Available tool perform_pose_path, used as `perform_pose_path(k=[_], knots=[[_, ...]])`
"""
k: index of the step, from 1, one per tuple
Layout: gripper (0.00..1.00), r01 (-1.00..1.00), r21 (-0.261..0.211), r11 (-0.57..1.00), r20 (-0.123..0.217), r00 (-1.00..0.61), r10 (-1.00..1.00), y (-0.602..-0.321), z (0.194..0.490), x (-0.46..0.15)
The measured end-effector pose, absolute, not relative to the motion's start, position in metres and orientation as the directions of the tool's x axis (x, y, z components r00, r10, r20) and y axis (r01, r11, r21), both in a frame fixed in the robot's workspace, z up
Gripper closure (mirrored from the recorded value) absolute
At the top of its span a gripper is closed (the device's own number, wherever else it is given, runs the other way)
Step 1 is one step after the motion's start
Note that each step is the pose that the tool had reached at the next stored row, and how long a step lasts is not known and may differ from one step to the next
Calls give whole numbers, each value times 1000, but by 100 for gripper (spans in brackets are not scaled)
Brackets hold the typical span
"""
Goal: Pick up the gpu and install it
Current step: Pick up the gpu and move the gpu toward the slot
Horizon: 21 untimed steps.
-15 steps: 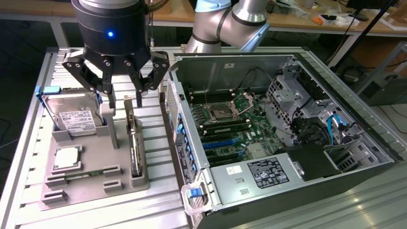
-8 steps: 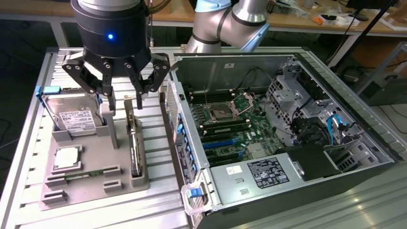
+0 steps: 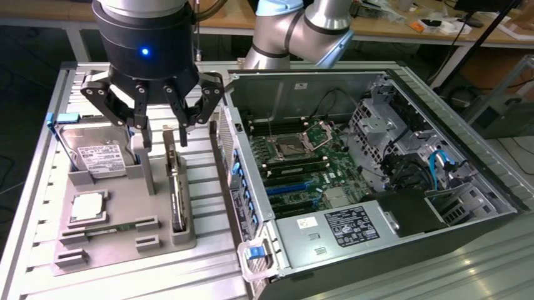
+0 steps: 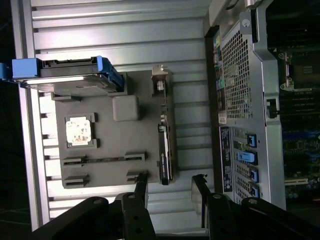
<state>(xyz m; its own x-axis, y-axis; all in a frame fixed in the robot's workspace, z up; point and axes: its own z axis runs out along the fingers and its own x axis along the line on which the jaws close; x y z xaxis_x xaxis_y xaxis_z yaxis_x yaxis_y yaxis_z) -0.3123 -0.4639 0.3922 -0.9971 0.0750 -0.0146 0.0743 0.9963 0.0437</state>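
The gpu (image 3: 175,194) stands on edge in a slot of the grey parts holder (image 3: 125,247), a slim card with a metal bracket at its far end. In the wrist view the gpu (image 4: 164,140) appears edge-on as a thin dark strip. My gripper (image 3: 161,134) hangs open well above the card, one finger on each side of its line, nothing between them. In the wrist view my gripper (image 4: 170,187) has its two dark fingertips (image 4: 141,184) spread wide, near the card's end.
A silver hard drive (image 3: 100,156) with blue brackets and a square processor (image 3: 87,207) sit on the same holder, left of the card. A memory stick (image 4: 105,160) stands on edge there. The open computer case (image 3: 376,156) with its motherboard (image 3: 292,169) stands on the exterior view's right.
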Motion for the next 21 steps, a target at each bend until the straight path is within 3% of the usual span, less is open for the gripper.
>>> perform_pose_path(k=[21], knots=[[52, 74, 44, 996, -15, -997, 75, -464, 383, -312]])
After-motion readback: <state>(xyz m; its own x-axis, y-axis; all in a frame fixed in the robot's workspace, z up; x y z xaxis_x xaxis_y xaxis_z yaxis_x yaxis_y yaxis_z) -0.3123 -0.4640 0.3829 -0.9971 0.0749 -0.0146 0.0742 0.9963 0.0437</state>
